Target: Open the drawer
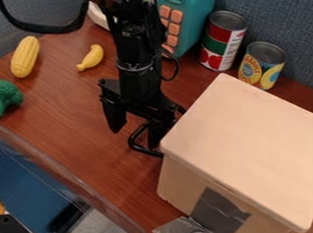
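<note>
The black gripper (134,139) hangs just left of the beige box, its two fingers spread apart and pointing down. A black loop handle (144,150) sticks out from the box's left side. The right finger overlaps this handle, with its tip at or inside the loop; whether they touch I cannot tell. The left finger stands outside the loop, over the wood. The box (250,148) has a flat, pale top, which hides most of its handle side, so the drawer's front is hidden.
Yellow corn (24,56), a small banana (91,58) and green broccoli (3,97) lie at the left. Two cans (222,40) (261,65) and a teal toy (184,21) stand behind. Grey tape (220,212) is on the box's front. The table edge (63,175) runs along the lower left.
</note>
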Robot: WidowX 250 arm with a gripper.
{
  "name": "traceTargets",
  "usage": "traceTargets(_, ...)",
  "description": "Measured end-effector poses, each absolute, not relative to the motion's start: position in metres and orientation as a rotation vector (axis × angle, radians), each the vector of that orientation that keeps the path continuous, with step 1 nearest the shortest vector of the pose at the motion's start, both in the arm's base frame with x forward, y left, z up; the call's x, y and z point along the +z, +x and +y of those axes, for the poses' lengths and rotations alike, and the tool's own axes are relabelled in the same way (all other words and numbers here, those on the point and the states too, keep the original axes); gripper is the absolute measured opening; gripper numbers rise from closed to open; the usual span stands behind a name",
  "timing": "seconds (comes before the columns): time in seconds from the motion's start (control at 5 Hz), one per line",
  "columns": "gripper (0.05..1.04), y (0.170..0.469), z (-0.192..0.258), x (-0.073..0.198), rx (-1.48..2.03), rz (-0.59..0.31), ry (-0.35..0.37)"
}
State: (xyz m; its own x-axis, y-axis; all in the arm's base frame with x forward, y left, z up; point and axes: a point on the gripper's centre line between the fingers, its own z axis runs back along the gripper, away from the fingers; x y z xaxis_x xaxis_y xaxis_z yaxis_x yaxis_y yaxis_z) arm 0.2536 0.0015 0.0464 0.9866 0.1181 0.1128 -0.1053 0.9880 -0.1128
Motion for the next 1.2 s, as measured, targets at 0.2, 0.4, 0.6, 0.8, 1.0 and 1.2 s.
traceTargets(0.2, 0.999, 0.261, 0.004, 0.034, 0.114, -0.1, -0.095)
traceTargets(0.4, 0.999, 0.266, 0.009, 0.031, 0.129, -0.095, -0.089)
traceTargets(0.6, 0.945, 0.266, 0.011, 0.023, 0.138, -0.073, -0.079)
traceTargets(0.8, 0.651, 0.265, 0.012, 0.023, 0.138, -0.069, -0.076)
traceTargets(1.0, 0.35, 0.265, 0.013, 0.023, 0.121, -0.072, -0.068)
traceTargets(1.2, 0.169, 0.26, 0.027, 0.028, 0.118, -0.057, -0.035)
